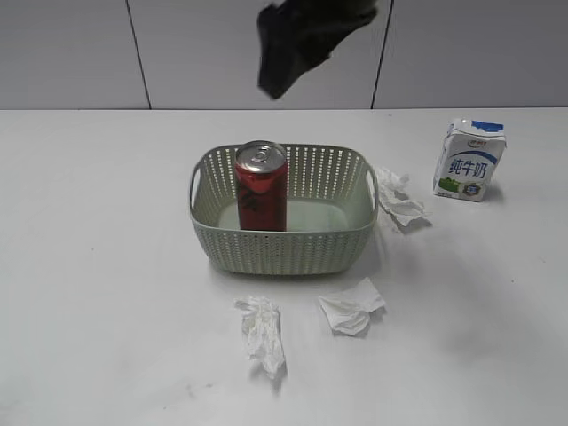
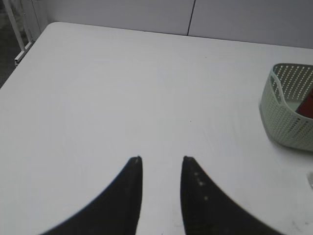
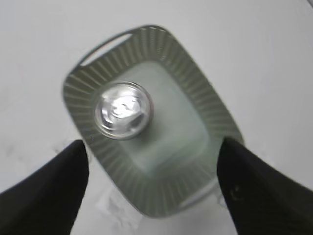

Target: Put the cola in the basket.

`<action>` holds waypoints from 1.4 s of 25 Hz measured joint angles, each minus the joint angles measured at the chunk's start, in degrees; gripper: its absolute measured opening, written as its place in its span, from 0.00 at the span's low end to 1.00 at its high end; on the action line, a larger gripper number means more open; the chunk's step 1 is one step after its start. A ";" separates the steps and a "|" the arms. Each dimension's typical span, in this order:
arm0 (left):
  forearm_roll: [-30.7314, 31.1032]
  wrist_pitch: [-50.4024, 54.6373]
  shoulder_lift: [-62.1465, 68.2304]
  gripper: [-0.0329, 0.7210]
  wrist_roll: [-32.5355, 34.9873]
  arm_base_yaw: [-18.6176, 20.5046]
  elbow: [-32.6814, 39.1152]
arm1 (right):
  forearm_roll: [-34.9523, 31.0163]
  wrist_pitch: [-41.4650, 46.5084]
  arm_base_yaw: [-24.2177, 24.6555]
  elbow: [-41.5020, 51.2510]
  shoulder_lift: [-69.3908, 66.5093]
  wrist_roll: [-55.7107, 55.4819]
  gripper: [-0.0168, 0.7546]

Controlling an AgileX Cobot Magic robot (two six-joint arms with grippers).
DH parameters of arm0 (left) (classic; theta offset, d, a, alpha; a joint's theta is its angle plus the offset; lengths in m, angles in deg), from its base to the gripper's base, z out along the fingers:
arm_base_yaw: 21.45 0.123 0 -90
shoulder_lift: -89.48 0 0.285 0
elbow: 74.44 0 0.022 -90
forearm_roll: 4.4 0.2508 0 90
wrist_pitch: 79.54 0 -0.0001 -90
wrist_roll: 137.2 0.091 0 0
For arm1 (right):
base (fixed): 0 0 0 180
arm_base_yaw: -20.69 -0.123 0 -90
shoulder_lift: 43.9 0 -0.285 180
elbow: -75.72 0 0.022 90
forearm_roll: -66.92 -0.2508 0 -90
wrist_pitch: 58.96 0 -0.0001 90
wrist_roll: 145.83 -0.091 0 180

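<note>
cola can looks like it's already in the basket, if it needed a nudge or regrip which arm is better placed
Right. The right gripper hangs open directly above the basket and the upright cola. The left gripper sits over bare table, basket off to its side.

Even, diffuse light fills all views, leaving only soft, faint shadows on the white counter point(image 1: 106, 266). Glare washes out the cola point(image 3: 122, 109) top in the blurred right wrist view. The dark right pincer point(image 1: 302, 40) looks smeared in the exterior view.
</note>
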 joint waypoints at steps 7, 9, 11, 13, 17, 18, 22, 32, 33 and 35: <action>0.00 0.00 0.00 0.33 0.00 0.00 0.00 | 3.21 1.16 16.02 6.55 3.41 -13.03 0.80; 0.00 0.00 0.00 0.33 0.00 0.00 0.00 | 3.26 1.29 20.47 9.43 4.78 -14.04 0.80; 0.00 0.00 0.00 0.33 0.00 0.00 0.00 | 3.37 1.42 24.12 12.47 6.55 -14.96 0.79; 0.00 0.00 0.00 0.33 0.00 0.00 0.00 | 3.43 1.42 27.54 15.18 8.99 -15.80 0.79; 0.00 0.00 0.00 0.33 0.00 0.00 0.00 | 3.79 1.42 31.50 22.47 15.54 -16.69 0.79; 0.00 0.00 0.00 0.33 0.00 0.00 0.00 | 4.07 1.42 31.88 24.99 17.39 -16.74 0.79; 0.00 0.00 0.00 0.33 0.00 0.00 0.00 | 4.61 1.31 32.06 36.26 27.46 -17.17 0.79; 0.00 0.00 0.00 0.33 0.00 0.00 0.00 | 4.68 -7.22 32.06 63.54 54.70 -17.90 0.79; 0.00 0.00 0.00 0.33 0.00 0.00 0.00 | 4.68 -8.66 32.06 66.34 57.26 -17.90 0.79; 0.00 0.00 0.00 0.33 0.00 0.00 0.00 | 4.69 -10.46 32.06 70.44 61.72 -17.90 0.79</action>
